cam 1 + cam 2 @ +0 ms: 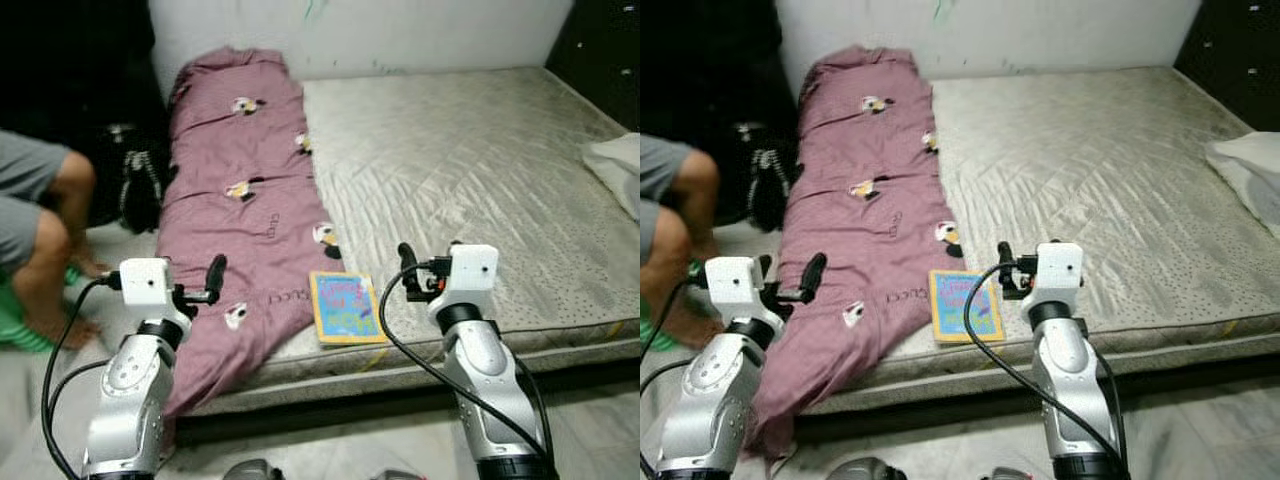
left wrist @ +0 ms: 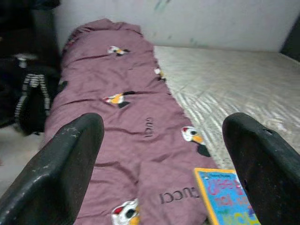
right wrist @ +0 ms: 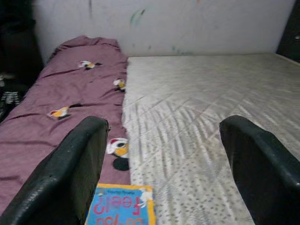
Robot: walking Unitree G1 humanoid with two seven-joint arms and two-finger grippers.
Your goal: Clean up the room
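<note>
A mauve blanket (image 1: 240, 190) printed with toucans lies along the left side of a bare grey mattress (image 1: 470, 170), its lower end hanging over the front edge. A thin, colourful picture book (image 1: 346, 307) lies flat near the mattress's front edge, just right of the blanket. My left gripper (image 1: 213, 275) hovers open at the blanket's hanging end, left of the book. My right gripper (image 1: 408, 265) hovers open just right of the book, above the mattress edge. Both wrist views show wide-spread fingers (image 2: 61, 173) (image 3: 262, 159) with nothing between them.
A person sits at the left, bare legs (image 1: 50, 240) on the floor beside the bed. A black bag (image 1: 135, 185) with a striped strap stands between the person and the blanket. A white pillow (image 1: 618, 165) lies at the mattress's right edge. A white wall (image 1: 400, 30) backs the bed.
</note>
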